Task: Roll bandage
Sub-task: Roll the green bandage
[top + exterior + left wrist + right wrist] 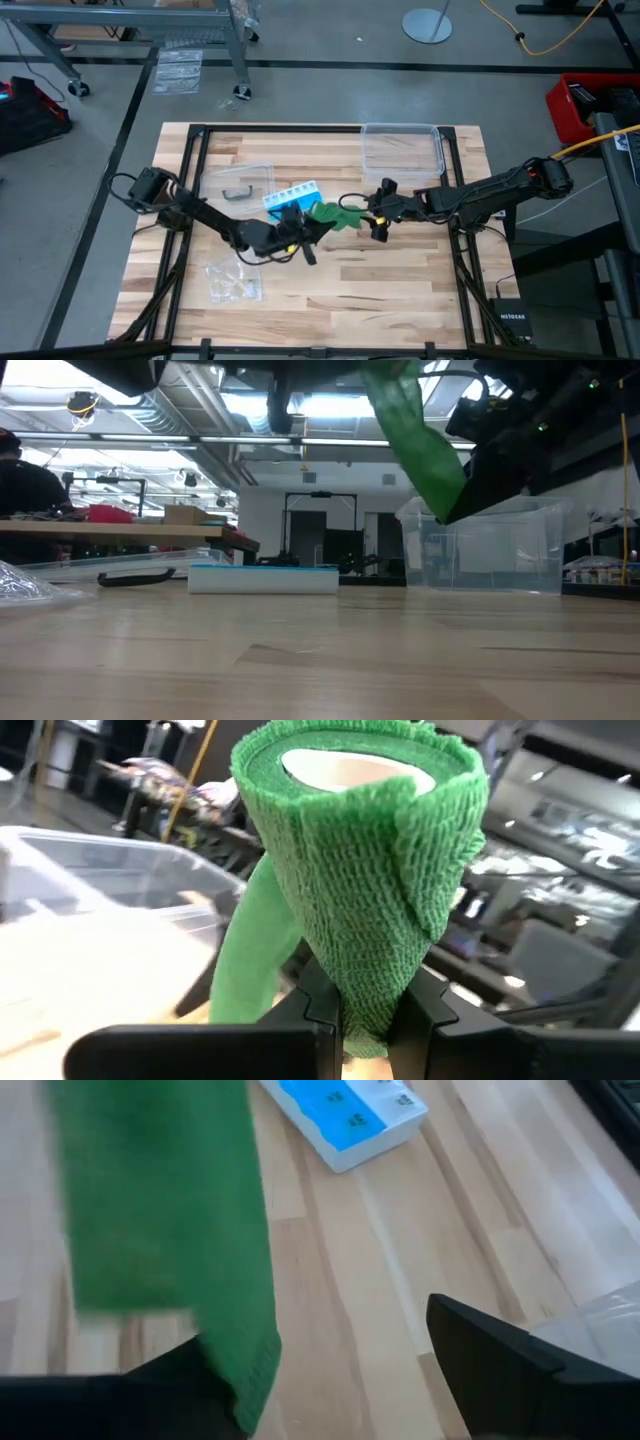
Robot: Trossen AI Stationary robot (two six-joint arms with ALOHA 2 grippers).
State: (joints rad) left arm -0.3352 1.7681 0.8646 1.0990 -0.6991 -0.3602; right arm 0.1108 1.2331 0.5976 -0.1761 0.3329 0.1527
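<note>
Overhead, green bandage [332, 213] stretched between left gripper [297, 238] and right gripper [377, 216] above mid-table, low view crops both arms, left wrist shows fingers clamping a partly wound roll, right wrist shows jaws spread, strip draped over one finger [205, 1380], pill organizer [345, 1112] lettering unreadable.

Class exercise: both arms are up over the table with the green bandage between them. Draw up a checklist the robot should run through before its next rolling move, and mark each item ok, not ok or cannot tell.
1. Rolled end of the bandage clamped in the left gripper: ok, the fingers pinch its base.
2. Loose tail near the right gripper: ok. Firmly gripped: cannot tell.
3. Bandage lifted off the table: ok in the low view.
4. Roll tidy: not ok, it looks cone-shaped with a flap sticking out.
5. Pill organizer away from the strip: cannot tell, it lies close beside the left gripper.
</note>
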